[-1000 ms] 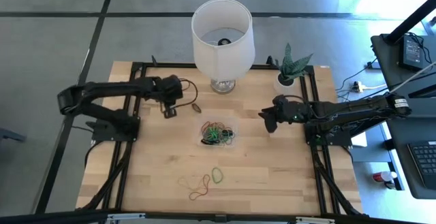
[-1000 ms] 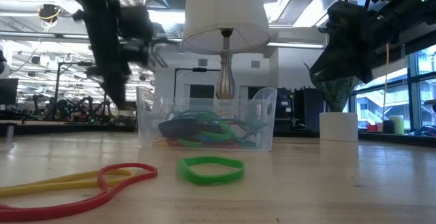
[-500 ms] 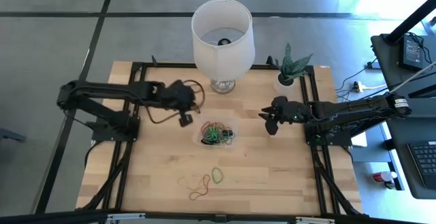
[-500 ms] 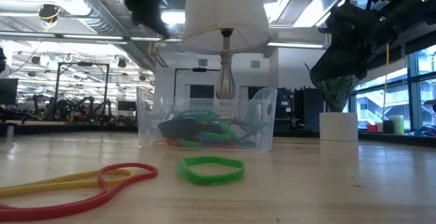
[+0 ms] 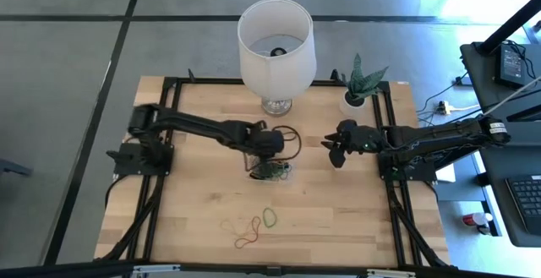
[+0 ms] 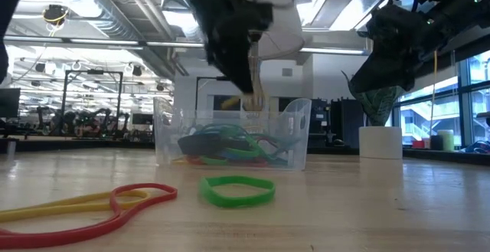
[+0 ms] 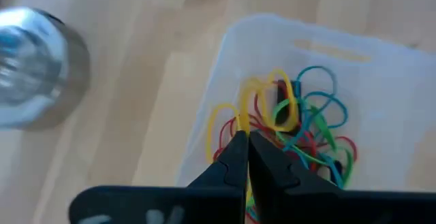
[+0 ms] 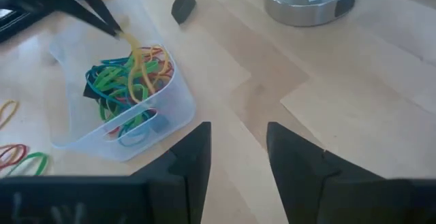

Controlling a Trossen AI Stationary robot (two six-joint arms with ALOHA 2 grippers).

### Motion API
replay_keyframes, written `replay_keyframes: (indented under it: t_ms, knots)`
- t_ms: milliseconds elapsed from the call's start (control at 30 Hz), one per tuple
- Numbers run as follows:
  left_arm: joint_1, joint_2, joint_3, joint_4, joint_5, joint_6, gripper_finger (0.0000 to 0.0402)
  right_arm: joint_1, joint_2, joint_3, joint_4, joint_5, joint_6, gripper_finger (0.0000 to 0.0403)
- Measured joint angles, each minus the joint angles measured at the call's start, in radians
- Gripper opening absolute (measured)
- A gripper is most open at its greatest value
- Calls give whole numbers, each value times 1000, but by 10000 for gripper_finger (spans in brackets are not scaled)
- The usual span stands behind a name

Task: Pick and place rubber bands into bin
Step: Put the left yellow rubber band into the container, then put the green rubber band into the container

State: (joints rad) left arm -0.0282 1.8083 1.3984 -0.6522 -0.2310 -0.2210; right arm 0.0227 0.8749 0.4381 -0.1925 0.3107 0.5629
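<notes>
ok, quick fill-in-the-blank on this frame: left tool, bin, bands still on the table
1. The left tool is shut on a ____ rubber band.
2. That band hangs over the clear ____.
3. The right tool holds nothing and stands ____.
4. The loose band lying nearest the bin on the table is ____.

Missing words: yellow; bin; open; green

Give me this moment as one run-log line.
left gripper: shut on yellow rubber band, over bin | right gripper: open, waiting beside bin | loose bands on table
</notes>
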Motion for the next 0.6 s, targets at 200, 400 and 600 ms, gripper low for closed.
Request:
replay_keyframes:
  t_ms: [200,400,600]
  knots:
    - [4,125,63,0,99,-32,7,0,0,0,-7,-7,-10,145]
    - [-8,134,71,-7,158,-83,60,0,0,0,-8,-9,-46,145]
    - [-21,94,71,-17,158,-87,136,0,0,0,1,-21,-29,145]
